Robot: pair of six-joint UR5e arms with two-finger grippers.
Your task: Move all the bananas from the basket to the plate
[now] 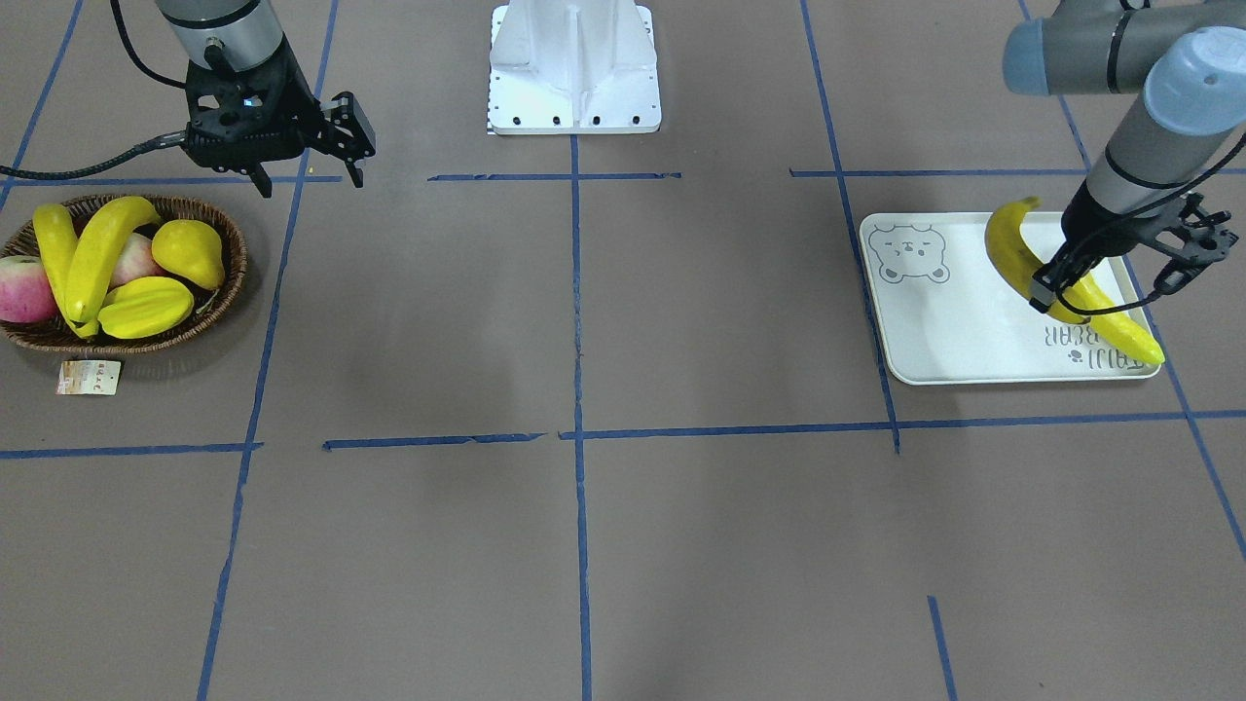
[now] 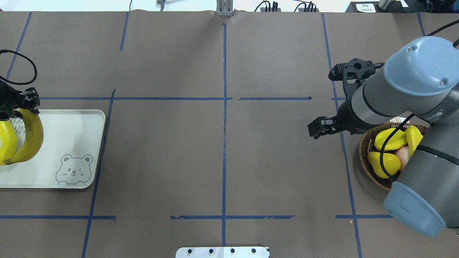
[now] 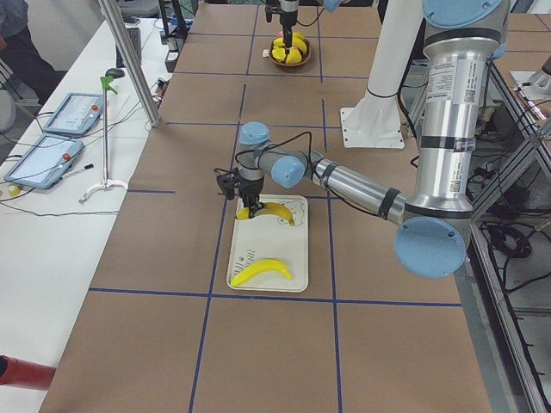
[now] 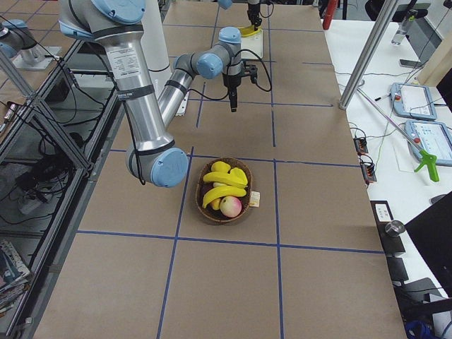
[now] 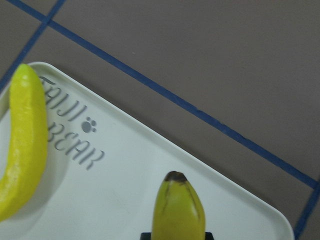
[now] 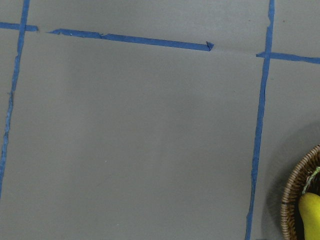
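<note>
My left gripper [image 1: 1056, 292] is shut on a darker yellow banana [image 1: 1012, 251], holding it steeply tilted over the plate [image 1: 949, 326]. A second banana [image 1: 1127, 336] lies flat on the plate by its lettering. The left wrist view shows the held banana's tip [image 5: 177, 207] and the lying banana [image 5: 22, 145]. The wicker basket [image 1: 237, 255] holds two more bananas [image 1: 97, 255] leaning side by side. My right gripper [image 1: 310, 180] hangs open and empty over bare table, beside the basket.
In the basket with the bananas are a yellow pear [image 1: 190, 251], a starfruit [image 1: 146, 307] and pinkish apples [image 1: 21, 290]. A paper tag [image 1: 90, 377] lies in front of it. The robot's white base [image 1: 574, 68] stands at the table's middle back. Blue tape lines cross the brown tabletop.
</note>
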